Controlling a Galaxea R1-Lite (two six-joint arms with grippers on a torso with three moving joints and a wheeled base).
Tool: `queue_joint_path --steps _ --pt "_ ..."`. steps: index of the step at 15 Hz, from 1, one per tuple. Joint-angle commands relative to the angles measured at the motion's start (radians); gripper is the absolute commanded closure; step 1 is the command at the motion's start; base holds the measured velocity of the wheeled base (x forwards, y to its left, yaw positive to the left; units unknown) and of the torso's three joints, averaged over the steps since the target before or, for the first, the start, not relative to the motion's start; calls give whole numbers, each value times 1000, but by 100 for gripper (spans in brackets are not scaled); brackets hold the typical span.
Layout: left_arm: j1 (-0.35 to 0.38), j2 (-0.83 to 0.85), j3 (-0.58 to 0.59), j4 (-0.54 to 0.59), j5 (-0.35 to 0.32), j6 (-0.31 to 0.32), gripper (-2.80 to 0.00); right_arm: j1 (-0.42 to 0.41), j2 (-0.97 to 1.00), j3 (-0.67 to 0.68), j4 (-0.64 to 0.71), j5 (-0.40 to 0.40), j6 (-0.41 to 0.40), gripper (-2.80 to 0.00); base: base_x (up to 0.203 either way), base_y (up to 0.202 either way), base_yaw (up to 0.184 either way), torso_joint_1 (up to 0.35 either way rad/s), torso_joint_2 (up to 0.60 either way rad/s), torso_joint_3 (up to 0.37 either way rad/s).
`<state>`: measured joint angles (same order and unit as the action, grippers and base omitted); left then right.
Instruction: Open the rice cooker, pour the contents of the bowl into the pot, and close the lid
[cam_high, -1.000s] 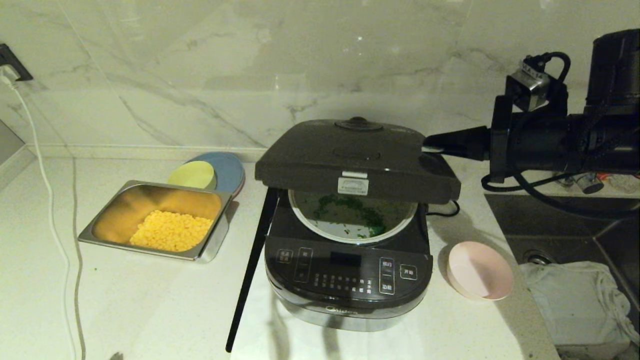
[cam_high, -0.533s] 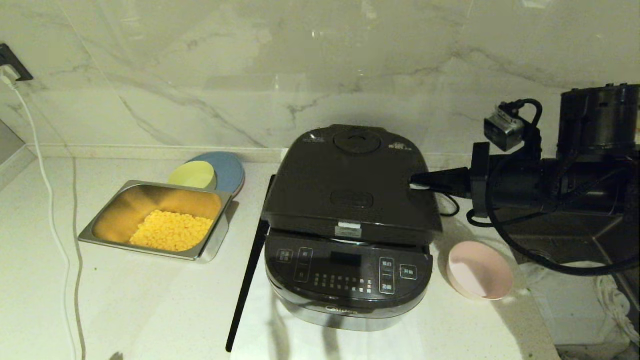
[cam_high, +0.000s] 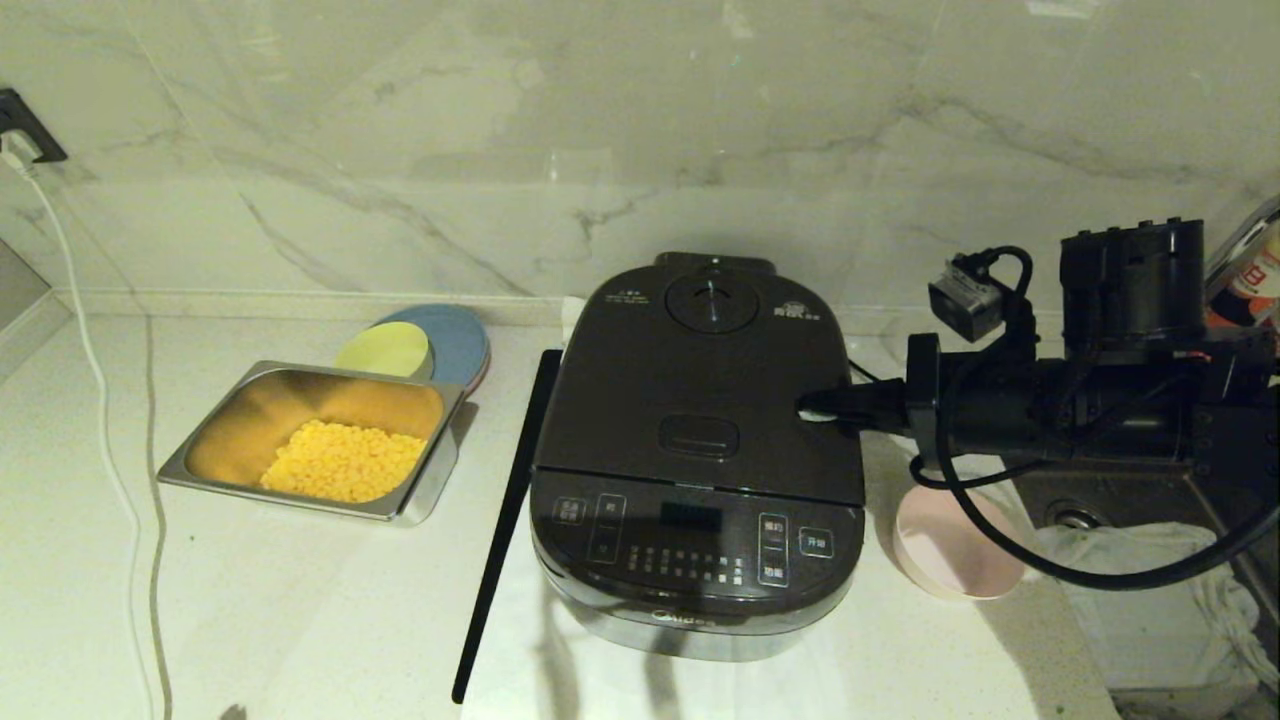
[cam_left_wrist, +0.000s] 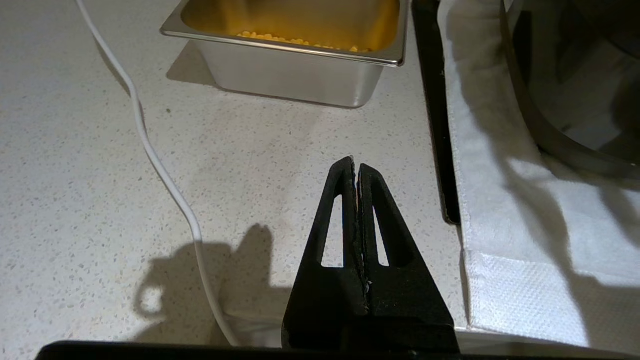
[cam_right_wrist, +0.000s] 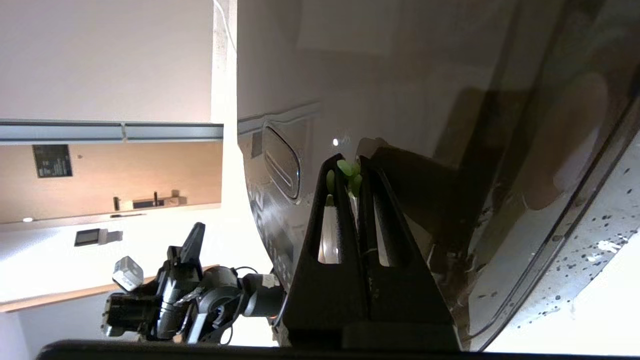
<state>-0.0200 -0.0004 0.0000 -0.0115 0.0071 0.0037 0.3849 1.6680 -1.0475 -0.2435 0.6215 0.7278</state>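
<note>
The glossy black boxy rice cooker (cam_high: 700, 450) sits mid-desk, its black hinged lid (cam_high: 705, 385) down flat. The right hand (cam_high: 812, 408), fingers pressed together, rests on the lid's right side; only its wrist view shows green bits (cam_right_wrist: 347, 172) stuck at the fingertips. The small pale pink bowl (cam_high: 955, 545) stands right of the cooker. The left hand (cam_left_wrist: 356, 167), closed, appears only in its wrist view, above the desk (cam_left_wrist: 100, 175) near the rectangular steel tray (cam_left_wrist: 295, 75)

Right arm (cam_high: 1100, 420): matte black, thick cylindrical links w/ a flat round flange near the wrist. Small grey boxy camera (cam_high: 968, 305) sits on top of wrist, black cable plugged into it. Thick black cable (cam_high: 1100, 575) loops below the arm. Right gripper (cam_right_wrist: 352, 167): black tapered wedge fingers (cam_right_wrist: 327, 225) w/ triangular cut-out slots; green bits stuck at tips. Left gripper (cam_left_wrist: 356, 167): same black slotted wedge shape, worn inner edges.
</note>
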Motion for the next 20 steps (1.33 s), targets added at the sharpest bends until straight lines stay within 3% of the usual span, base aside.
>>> queue_joint_path --steps 1,6,12,15,18,20 --pt "0 -1 9 -1 1 -1 0 2 26 11 3 1 4 0 0 0 0 0 0 0" --pt "0 -1 9 -1 1 -1 0 1 11 13 1 0 5 0 0 0 0 0 0 0" --pt "0 -1 9 -1 1 -1 0 8 -231 3 38 7 17 0 0 0 0 0 0 0" --pt "0 -1 9 -1 1 -1 0 73 -312 -10 249 7 0 0 0 0 0 0 0 0" --pt "0 -1 9 -1 1 -1 0 133 -300 -40 475 -13 -96 0 0 0 0 0 0 0" --pt "0 -1 9 -1 1 1 0 195 -289 -45 525 -70 -110 0 0 0 0 0 0 0"
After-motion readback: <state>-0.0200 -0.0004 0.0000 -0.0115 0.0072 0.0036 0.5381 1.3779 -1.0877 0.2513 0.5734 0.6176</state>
